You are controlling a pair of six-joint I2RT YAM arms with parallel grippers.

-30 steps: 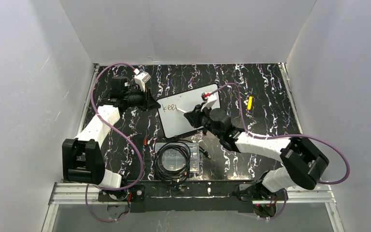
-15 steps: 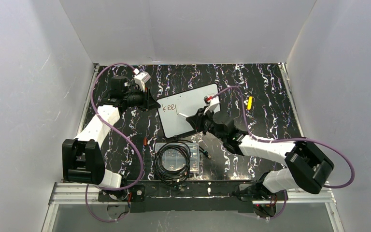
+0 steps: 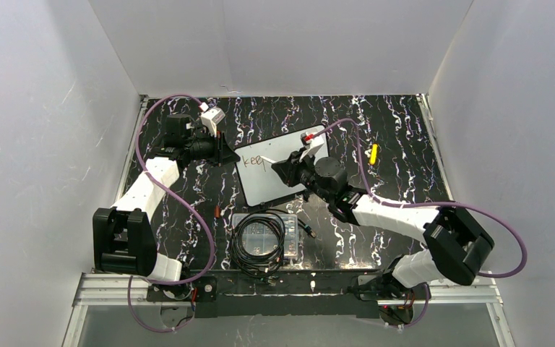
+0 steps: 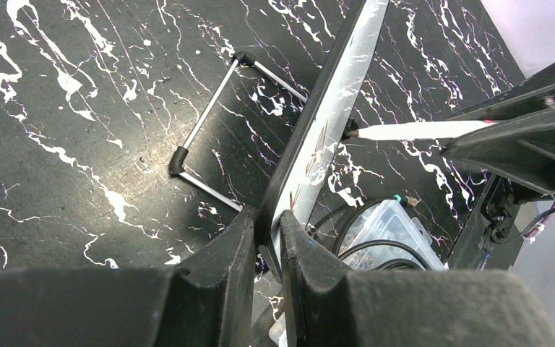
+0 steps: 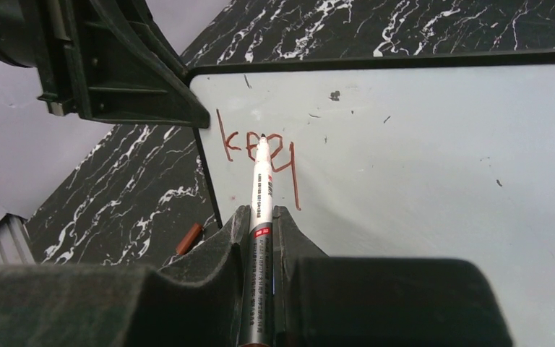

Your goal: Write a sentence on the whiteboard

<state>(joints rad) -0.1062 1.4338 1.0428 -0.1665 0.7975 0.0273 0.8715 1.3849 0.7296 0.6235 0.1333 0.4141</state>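
One word is nearly down, two more to go. The whiteboard point(image 3: 261, 186) stands propped on its feet mid-tabletop point(image 3: 397, 130), tilted back. The sentence point(image 5: 256, 155) so far reads "kee" plus a long downstroke, up in the board's top-left corner.

What changed in the last second: the marker point(image 5: 260, 184) was down near the bottom of that long stroke, and now its tip is back up at the top, lifted off the board in front of the letters. So I'd say the stem of the "p" is done and the bowl is next, which would finish "keep". After that it needs to shift right for the next word, and there's loads of blank board there and below.

The right tool point(image 5: 260, 217) is pinching the marker barrel between its fingers, with the tip pointing away from the wrist camera. The left tool point(image 4: 267, 224) is pressed together on the board's left rim, steadying it; the wrist view shows the thin edge of the board running straight up out of the jaws.

My guess is the main risk is the pen pushing the board backward, so that left-side pinch matters.
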